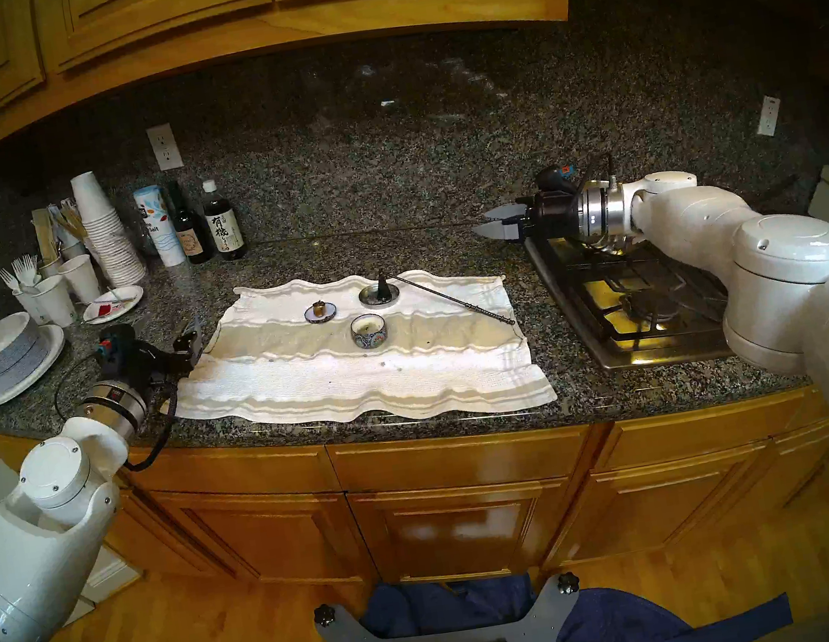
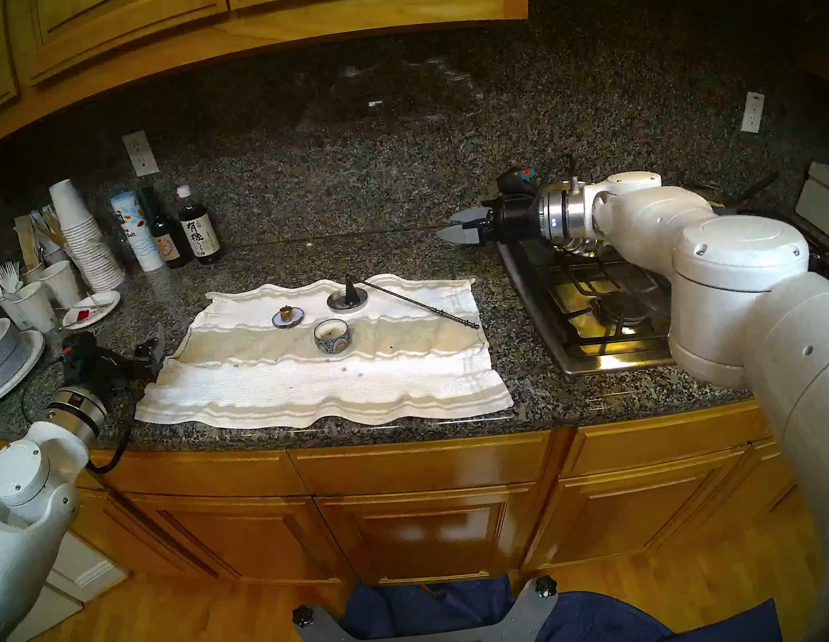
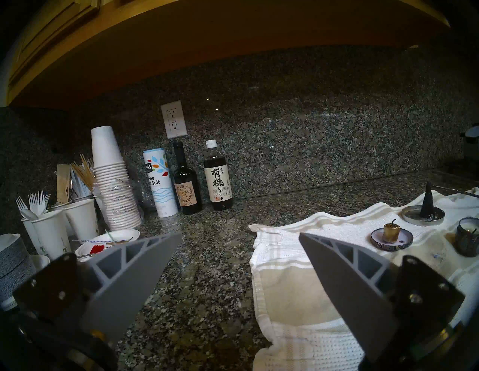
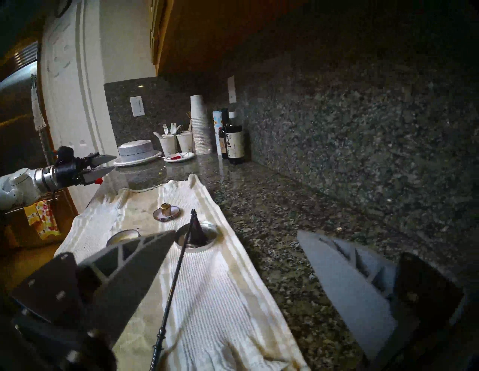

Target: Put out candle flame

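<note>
A small gold candle (image 1: 318,308) stands on a little blue-rimmed dish on the white towel (image 1: 356,373); I see no flame on it. A patterned bowl candle (image 1: 369,330) sits in front of it, also unlit. A black snuffer (image 1: 451,296) lies with its cone (image 1: 382,285) resting in a round metal dish (image 1: 379,296) and its long handle running right. My left gripper (image 1: 189,339) is open and empty at the towel's left edge. My right gripper (image 1: 494,227) is open and empty above the counter, right of and behind the towel.
Paper cups (image 1: 105,234), forks, a stack of plates (image 1: 14,358), a salt canister (image 1: 158,226) and two dark bottles (image 1: 223,222) crowd the counter's left. A gas stove (image 1: 632,298) lies on the right under my right arm. The counter's front edge runs below the towel.
</note>
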Tool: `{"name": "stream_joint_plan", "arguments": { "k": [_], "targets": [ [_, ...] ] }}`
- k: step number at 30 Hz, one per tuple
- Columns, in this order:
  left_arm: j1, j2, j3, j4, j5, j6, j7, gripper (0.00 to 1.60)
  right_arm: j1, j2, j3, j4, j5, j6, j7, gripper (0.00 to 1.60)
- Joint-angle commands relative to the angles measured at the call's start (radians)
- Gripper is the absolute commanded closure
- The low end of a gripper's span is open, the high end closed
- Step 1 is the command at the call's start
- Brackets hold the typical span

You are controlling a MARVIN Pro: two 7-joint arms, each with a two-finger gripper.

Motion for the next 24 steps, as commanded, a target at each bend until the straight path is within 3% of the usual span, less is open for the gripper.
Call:
{"name": "stream_joint_plan", "arguments": {
  "k": [1,24],
  "targets": [
    [-0.021,0.008,-0.022,-0.015,0.001,-0.011,0.002,0.0,0.059,0.025,0.022,-0.002,0.017,-0.016,0.008,0.0],
    [-0.021,0.008,-0.023,-0.016,0.001,-0.012,0.002,0.0,0.051,0.027,0.045,-0.002,0.02,-0.019,0.02,0.0]
  ]
}}
